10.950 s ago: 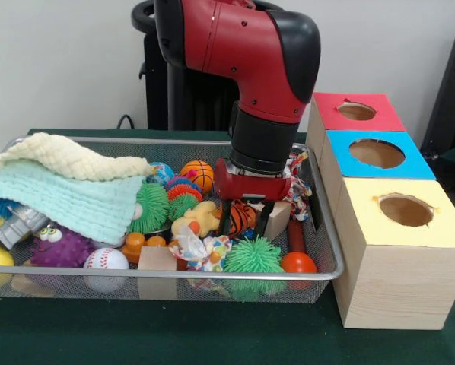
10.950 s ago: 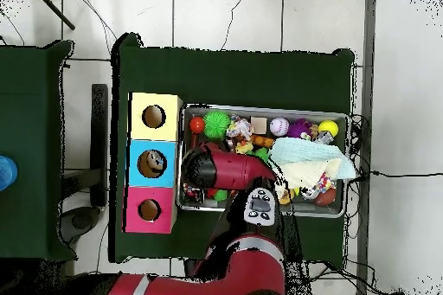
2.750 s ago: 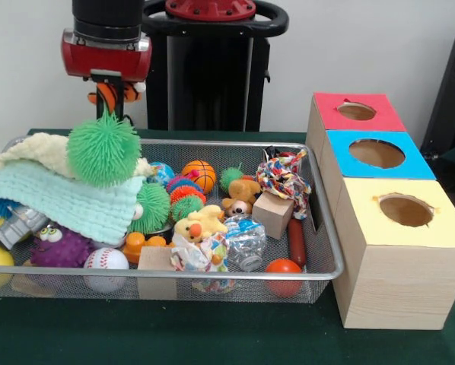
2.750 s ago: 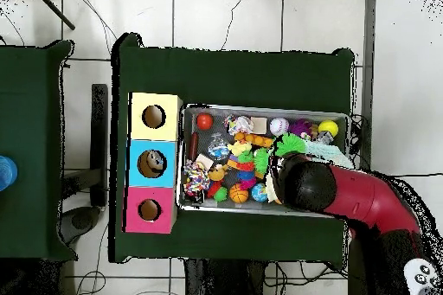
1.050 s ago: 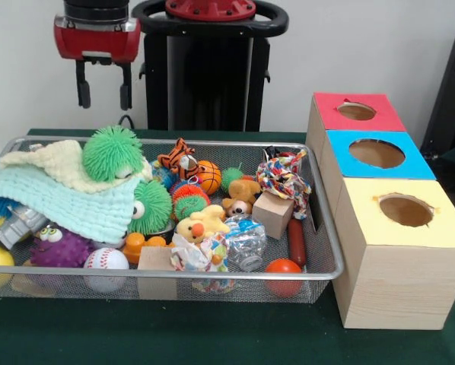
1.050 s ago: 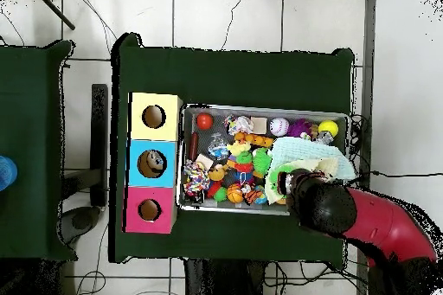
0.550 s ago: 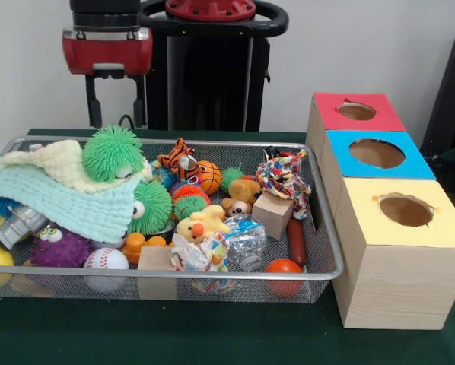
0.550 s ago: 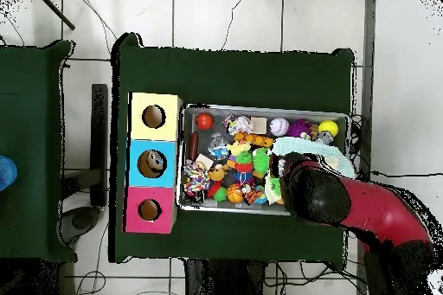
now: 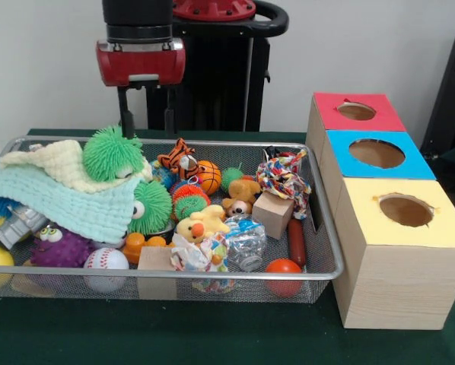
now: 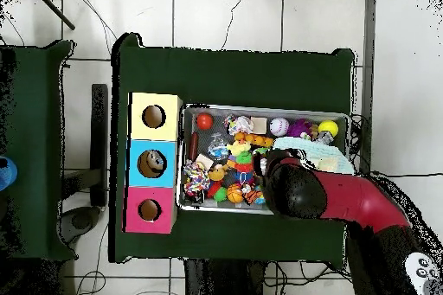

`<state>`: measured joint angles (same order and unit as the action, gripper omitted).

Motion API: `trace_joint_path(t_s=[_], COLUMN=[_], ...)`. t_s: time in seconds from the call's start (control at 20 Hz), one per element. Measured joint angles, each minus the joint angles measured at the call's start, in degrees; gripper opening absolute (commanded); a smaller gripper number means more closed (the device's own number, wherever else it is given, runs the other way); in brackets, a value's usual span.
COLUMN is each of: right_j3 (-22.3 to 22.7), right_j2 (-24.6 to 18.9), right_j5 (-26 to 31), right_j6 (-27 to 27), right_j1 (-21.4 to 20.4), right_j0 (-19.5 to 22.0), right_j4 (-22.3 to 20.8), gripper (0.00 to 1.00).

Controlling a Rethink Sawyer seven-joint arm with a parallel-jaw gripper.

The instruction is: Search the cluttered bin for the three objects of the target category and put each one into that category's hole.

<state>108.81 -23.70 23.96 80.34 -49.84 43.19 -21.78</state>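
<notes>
The gripper (image 9: 145, 114), open and empty, has been shifted toward the tiger toy (image 9: 179, 159), so another pick is likely begun.

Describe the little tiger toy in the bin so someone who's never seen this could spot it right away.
Start at the wire mesh bin and look along its far rim, near the middle. The tiger toy lies there, between the green spiky ball on the pale blanket and the small basketball. It is the only thing with orange and black stripes and a white muzzle.

Black cylindrical arm (image 9: 137, 19) ending in red block, two thin black prongs.
</notes>
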Motion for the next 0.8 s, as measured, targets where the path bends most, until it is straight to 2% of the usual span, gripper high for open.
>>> trace_joint_path(t_s=[0.3,0.8], right_j3=[0.0,-0.2], right_j2=[0.0,0.9], right_j5=[0.0,0.0], right_j6=[0.0,0.0], right_j1=[0.3,0.6], right_j0=[-2.0,-7.8], right_j4=[0.0,0.0], gripper=[1.00,1.00])
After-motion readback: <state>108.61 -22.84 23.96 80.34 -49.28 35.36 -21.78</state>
